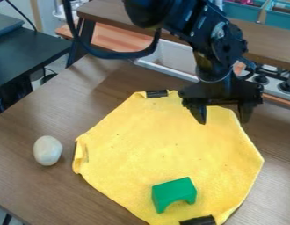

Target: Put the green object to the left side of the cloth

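Observation:
The black gripper (223, 115) hangs over the top right part of the yellow cloth (165, 145), open, its two fingers pointing down and well apart with nothing between them. A green arch-shaped block (174, 193) lies on the lower part of the cloth, near its bottom edge and well below the gripper in the view. The cloth is spread on the brown table, with its left edge slightly folded up.
A whitish egg-shaped object (47, 150) lies on the table (30, 184) left of the cloth. Black clips (157, 93) sit on the cloth's edges. Behind the table are a white tray (171, 56), stove knobs and teal bins (241, 10).

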`<state>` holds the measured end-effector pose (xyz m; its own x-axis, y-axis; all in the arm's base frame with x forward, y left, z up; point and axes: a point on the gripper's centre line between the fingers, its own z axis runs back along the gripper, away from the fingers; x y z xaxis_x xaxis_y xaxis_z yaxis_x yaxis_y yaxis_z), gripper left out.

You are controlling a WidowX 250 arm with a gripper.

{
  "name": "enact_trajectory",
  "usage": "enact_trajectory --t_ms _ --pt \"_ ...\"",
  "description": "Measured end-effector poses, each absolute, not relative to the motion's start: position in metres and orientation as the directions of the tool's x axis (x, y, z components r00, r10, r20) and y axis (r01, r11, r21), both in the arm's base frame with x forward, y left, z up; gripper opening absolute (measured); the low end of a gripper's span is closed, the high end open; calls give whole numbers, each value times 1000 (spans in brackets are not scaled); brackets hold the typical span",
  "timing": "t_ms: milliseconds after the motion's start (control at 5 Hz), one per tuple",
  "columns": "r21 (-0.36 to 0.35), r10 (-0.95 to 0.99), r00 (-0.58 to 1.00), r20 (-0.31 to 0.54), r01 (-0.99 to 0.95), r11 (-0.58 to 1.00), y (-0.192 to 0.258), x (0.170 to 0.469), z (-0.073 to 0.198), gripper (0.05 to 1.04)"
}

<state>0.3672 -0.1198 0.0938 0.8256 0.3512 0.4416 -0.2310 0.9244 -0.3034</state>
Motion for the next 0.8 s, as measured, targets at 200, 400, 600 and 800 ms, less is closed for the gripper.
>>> enact_trajectory --t_ms 200,400,600,800 --pt "-287 346 839 421 -238 928 -120 366 83 999" --pt "-288 349 839 417 -242 927 -119 365 82 999" --pt "-286 347 839 419 -240 928 -119 365 82 999" --pt "-287 347 839 420 -240 927 -119 365 82 999"
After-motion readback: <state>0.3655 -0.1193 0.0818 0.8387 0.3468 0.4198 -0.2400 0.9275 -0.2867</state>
